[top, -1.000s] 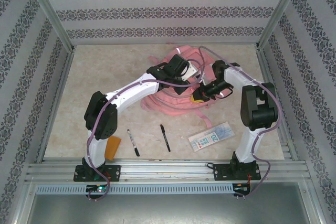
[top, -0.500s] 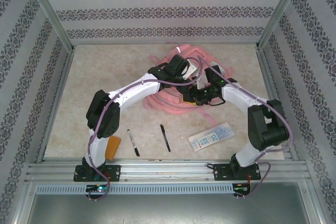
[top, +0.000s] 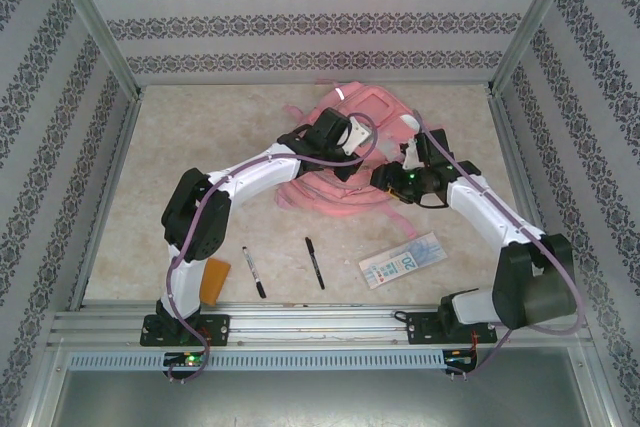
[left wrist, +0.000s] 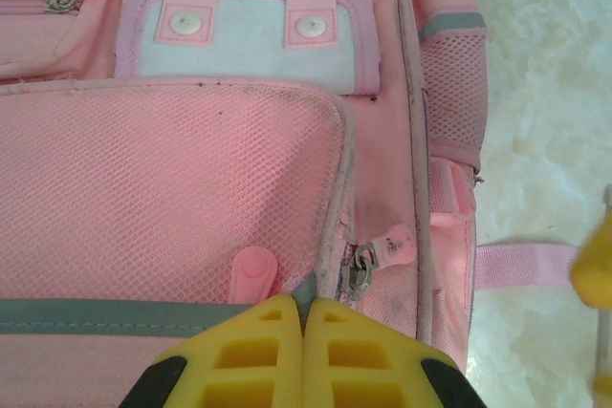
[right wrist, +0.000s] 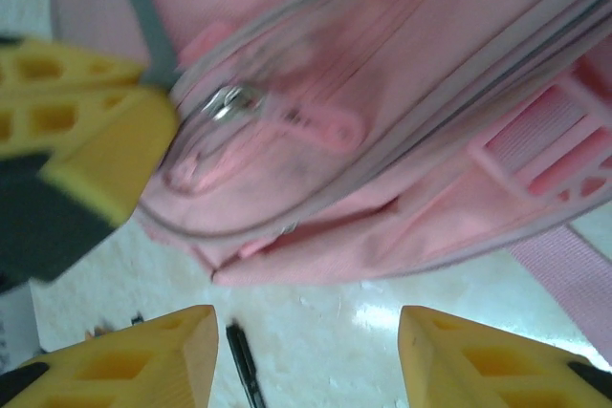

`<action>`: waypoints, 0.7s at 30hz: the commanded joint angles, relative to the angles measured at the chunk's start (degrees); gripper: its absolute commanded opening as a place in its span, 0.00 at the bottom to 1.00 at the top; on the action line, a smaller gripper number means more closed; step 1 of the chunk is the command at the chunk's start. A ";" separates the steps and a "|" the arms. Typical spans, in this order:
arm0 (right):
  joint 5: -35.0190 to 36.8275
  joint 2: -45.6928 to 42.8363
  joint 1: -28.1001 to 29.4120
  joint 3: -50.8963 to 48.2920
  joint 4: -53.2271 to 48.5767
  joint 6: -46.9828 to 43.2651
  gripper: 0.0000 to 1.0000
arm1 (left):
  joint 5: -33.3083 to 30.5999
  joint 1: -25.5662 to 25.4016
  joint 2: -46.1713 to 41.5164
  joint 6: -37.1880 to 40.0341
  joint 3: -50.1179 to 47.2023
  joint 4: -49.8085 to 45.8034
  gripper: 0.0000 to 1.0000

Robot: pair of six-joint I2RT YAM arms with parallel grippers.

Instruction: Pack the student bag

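Backpack (top: 375,107) lies flatter at the back of the surface (top: 180,147) now the right gripper (right wrist: 306,351) has opened its jaws, the left gripper (left wrist: 304,308) still pinching trim (left wrist: 96,314) by the zip (left wrist: 363,269), so packing looks yet to start.

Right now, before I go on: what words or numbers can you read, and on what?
"20": on the pale printed slip; its smaller print is too blurred to read.
student bag: no lettering visible on it.
black pen and black-and-white pen: too small to read any marking.
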 commanded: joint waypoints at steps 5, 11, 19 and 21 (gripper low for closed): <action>1.20 6.16 -0.64 -1.85 13.72 21.33 0.53 | 4.80 2.42 -1.92 -5.71 1.78 7.19 0.00; 1.09 8.38 -0.37 -1.16 21.14 27.81 0.48 | 7.36 2.42 -1.98 -7.11 0.53 8.37 0.00; 1.88 11.53 1.13 -0.98 26.28 32.56 0.10 | 7.35 3.61 -1.25 -7.19 1.84 8.92 0.00; 2.80 11.53 1.94 -1.04 27.65 33.79 0.02 | 6.57 4.45 -1.28 -7.75 3.05 7.47 0.03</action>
